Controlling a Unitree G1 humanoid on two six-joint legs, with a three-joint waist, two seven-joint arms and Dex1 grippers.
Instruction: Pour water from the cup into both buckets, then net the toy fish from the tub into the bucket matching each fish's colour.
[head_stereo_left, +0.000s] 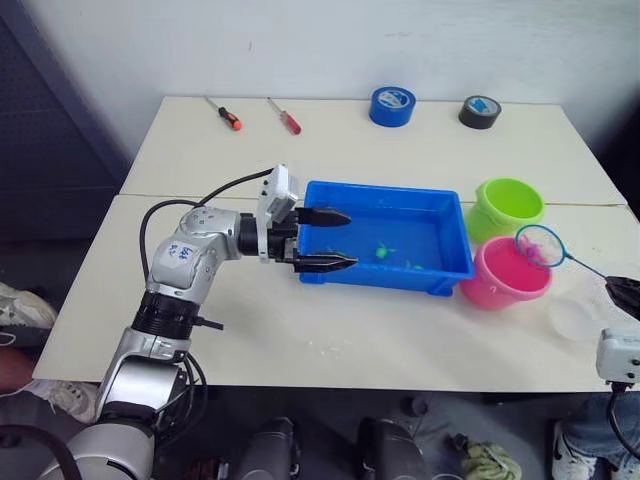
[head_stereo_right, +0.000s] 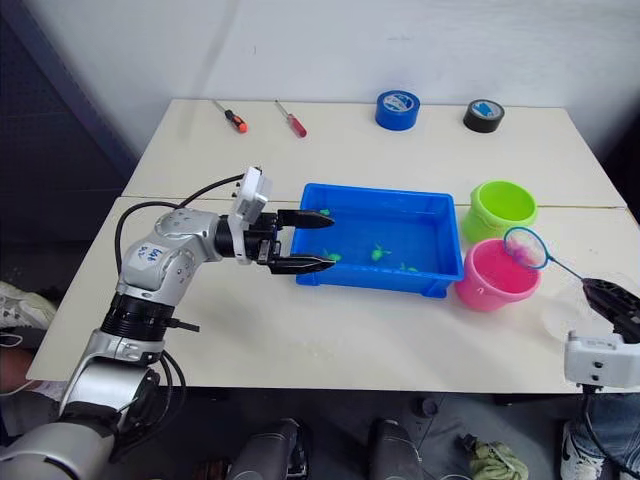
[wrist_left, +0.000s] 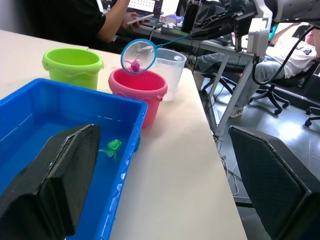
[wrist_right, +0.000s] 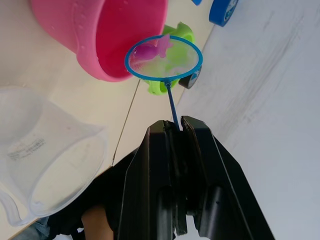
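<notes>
We see a pink toy fish (wrist_right: 161, 46) lying in the net (wrist_right: 163, 57), which hangs over the pink bucket (head_stereo_left: 503, 273), at three o'clock of the blue tub (head_stereo_left: 385, 246). Our right gripper (wrist_right: 174, 125) grasps its stick; our left gripper (head_stereo_left: 330, 239) is spread wide, held level above the tub's nine o'clock end.

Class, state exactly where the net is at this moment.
The net is on the robot's right side, held by the right pincer, its hoop over the pink bucket, beside the green bucket.

Cream tabletop (head_stereo_left: 400, 150): blue plastic tub (head_stereo_left: 385, 278) centre; lime bucket (head_stereo_left: 508, 205), pink bucket (head_stereo_left: 503, 275), clear cup (head_stereo_left: 578, 315) near right edge; screwdrivers (head_stereo_left: 224, 114), tape rolls (head_stereo_left: 392, 105) along far edge.
</notes>
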